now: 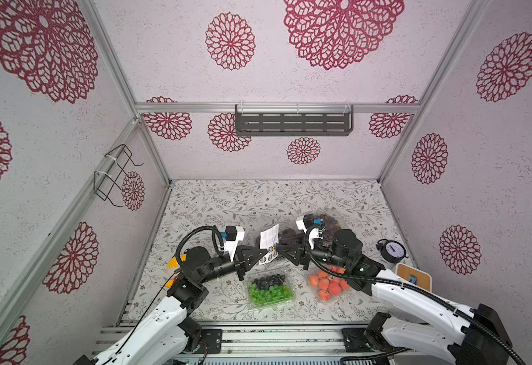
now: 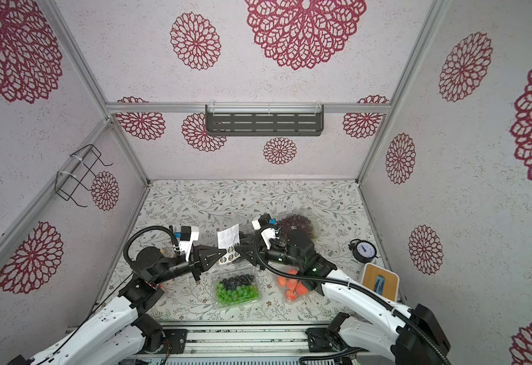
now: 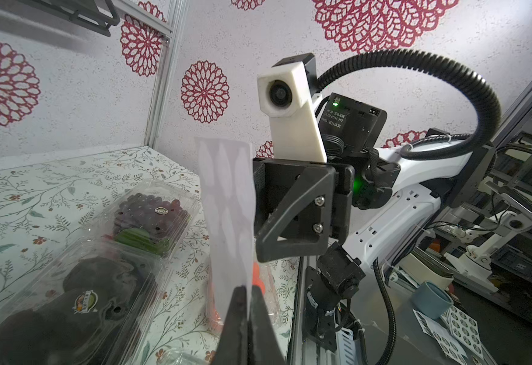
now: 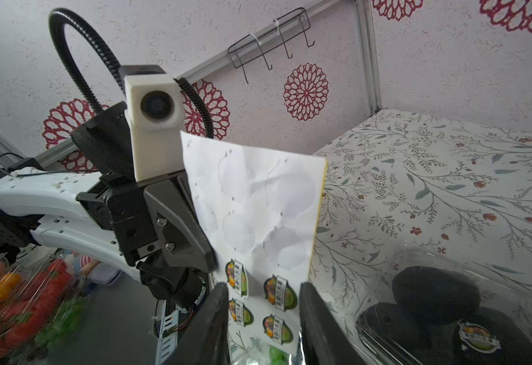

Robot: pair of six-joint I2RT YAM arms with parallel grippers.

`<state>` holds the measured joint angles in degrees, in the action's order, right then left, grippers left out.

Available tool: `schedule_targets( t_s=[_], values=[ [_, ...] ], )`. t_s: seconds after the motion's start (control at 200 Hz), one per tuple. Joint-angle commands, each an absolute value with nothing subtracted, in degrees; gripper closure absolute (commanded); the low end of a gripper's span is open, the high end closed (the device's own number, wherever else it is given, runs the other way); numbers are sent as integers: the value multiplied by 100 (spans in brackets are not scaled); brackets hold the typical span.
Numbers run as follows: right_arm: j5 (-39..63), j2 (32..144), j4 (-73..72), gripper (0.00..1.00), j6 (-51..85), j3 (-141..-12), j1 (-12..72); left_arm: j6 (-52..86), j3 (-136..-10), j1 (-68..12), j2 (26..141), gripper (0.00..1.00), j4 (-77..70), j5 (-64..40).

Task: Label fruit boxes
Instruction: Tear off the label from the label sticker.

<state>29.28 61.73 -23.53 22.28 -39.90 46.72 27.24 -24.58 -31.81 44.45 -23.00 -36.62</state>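
Note:
My left gripper (image 1: 263,252) (image 3: 247,290) is shut on the left edge of a white sticker sheet (image 1: 269,241) (image 4: 252,202) and holds it upright above the table. Facing it, my right gripper (image 1: 279,249) (image 4: 263,294) is open, its jaws apart in front of the sheet's printed stickers. The fruit boxes lie around them: green-and-blue (image 1: 269,289) at the front, orange-red (image 1: 328,286) under the right arm, dark purple (image 2: 298,222) (image 3: 151,215) behind, black (image 3: 68,300) (image 4: 432,300) beside the sheet. The black and purple boxes each carry a sticker.
A small black clock (image 1: 392,251) and a wood-topped white box (image 1: 413,276) stand at the right edge of the table. A dark shelf (image 1: 293,121) hangs on the back wall. A wire rack (image 1: 116,175) hangs on the left wall.

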Motion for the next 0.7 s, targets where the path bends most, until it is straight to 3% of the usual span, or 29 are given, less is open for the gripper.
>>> schedule_targets(
  t_s=[0.0, 0.51, 0.695],
  values=[
    [3123, 6224, -2674, 64, 2357, -4232, 4771, 2619, -2514, -3129, 4371, 100, -2241, -3617],
    [3135, 6421, -2579, 71, 2347, -4324, 4816, 2594, -2531, -3129, 4407, 100, -2253, -3656],
    [3226, 6506, -2637, 78, 2391, -4337, 4838, 2618, -2549, -3129, 4511, 100, -2311, -3710]
  ],
)
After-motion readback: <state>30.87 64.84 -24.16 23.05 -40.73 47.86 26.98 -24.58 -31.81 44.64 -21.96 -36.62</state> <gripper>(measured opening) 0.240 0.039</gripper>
